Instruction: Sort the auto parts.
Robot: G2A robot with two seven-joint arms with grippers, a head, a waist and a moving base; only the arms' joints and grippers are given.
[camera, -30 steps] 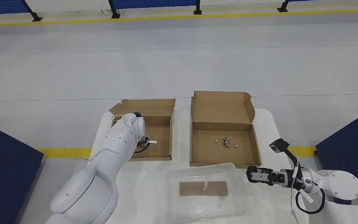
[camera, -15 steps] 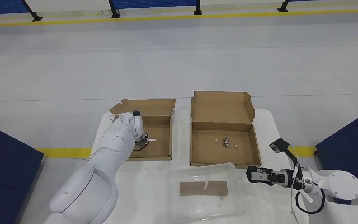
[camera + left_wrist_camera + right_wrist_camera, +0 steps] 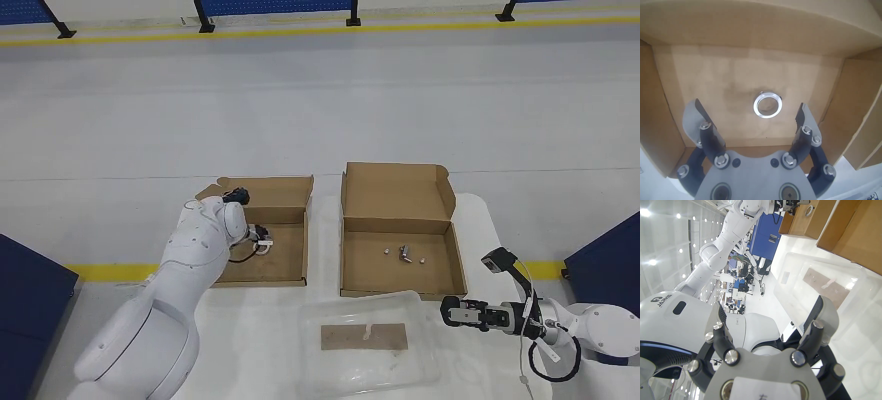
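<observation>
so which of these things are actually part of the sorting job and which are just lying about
Part of the job: silver metal ring in the left brown cardboard box, below the open left gripper; small metal parts in the right brown cardboard box; clear plastic bin, open right gripper beside it.

Lying about: brown cardboard sheet inside the bin; dark blue cabinet beside the table.

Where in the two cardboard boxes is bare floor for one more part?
In the right box, floor is free along the front wall and both sides; the small parts crowd its middle. In the left box, the ring lies mid-floor under the open left claw; bare floor surrounds it.
</observation>
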